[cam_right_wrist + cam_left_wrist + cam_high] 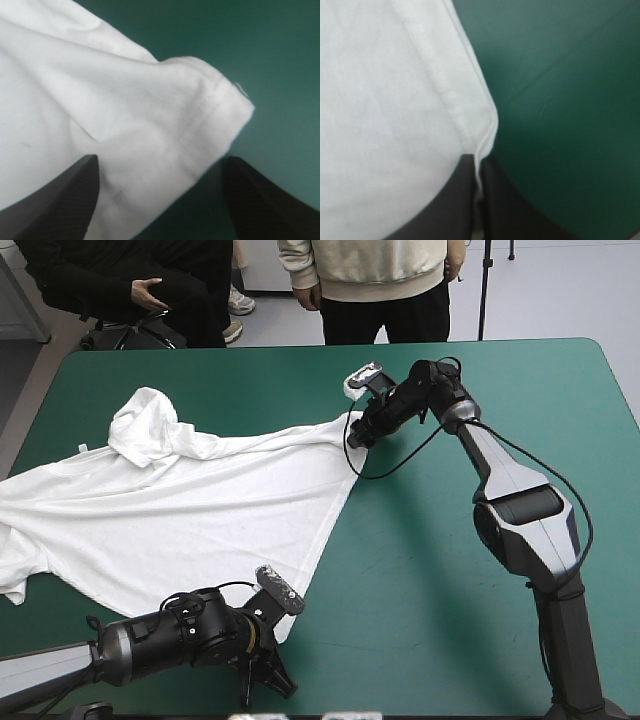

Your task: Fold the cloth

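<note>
- Looking down from above, I saw the white T-shirt lying on the left half of the teal-green surface. It was mostly spread, with a bunched lump toward the far-left side.
- My left claw was all but closed, pinching the stitched hem at the shirt's near corner.
- My right claw stood wide, its black fingers on either side of the hemmed far corner, not yet gripping it.
- I judged the fabric light, soft and limp. It would sag and drag rather than hold shape, and thin layers could slip out of a shallow pinch.
- I reckoned the doubled hem at each corner was the firmest place to take hold, biting well past the stitching.
</note>
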### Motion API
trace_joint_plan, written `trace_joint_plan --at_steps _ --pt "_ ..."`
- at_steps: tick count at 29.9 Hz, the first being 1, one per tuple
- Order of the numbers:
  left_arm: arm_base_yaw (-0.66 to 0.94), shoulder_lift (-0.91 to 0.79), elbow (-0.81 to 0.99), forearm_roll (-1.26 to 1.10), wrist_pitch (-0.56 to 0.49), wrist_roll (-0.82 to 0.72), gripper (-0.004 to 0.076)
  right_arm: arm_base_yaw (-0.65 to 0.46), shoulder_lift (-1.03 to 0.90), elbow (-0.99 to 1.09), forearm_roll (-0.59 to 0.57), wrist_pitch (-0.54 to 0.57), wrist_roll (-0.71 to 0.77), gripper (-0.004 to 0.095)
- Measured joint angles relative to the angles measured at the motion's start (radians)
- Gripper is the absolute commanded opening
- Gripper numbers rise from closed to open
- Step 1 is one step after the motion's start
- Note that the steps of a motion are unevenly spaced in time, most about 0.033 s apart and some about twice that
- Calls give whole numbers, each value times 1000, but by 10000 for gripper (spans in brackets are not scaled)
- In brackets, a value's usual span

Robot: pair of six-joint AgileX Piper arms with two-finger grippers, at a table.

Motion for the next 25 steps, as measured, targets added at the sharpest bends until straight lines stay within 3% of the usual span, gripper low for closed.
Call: trace_joint_plan --at_steps 6,11,18,25 --pt "1 0 0 -2 -2 -11 -17 42 3 -6 -40 -10 -1 375" --pt "1 0 0 -2 -7 -26 -17 45 13 -12 -68 -24 31 -14" --pt "1 0 0 -4 -16 -36 -17 48 8 -15 -114 -13 81 0" --pt "2 -31 -3 25 -32 -101 -17 48 -70 -7 -131 149 111 0"
